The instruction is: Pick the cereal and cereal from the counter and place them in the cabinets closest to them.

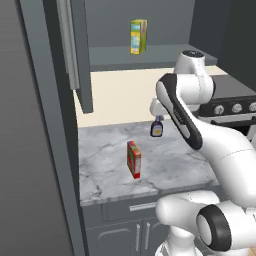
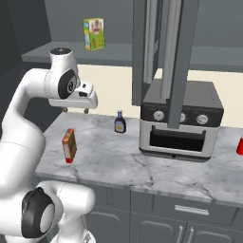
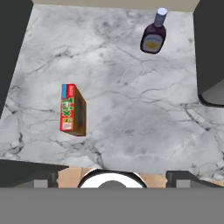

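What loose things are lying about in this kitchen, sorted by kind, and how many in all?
Cereal boxes: 1, the red cereal box on the counter.
Cartons: 1, the yellow-green carton on the cabinet shelf.
Bottles: 1, the dark sauce bottle.
Cans: 1, the red can.
Total: 4.

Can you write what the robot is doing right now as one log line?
pincer: open, empty, above counter | slim red cereal box: upright on counter | yellow-green carton: on cabinet shelf | sauce bottle: on counter
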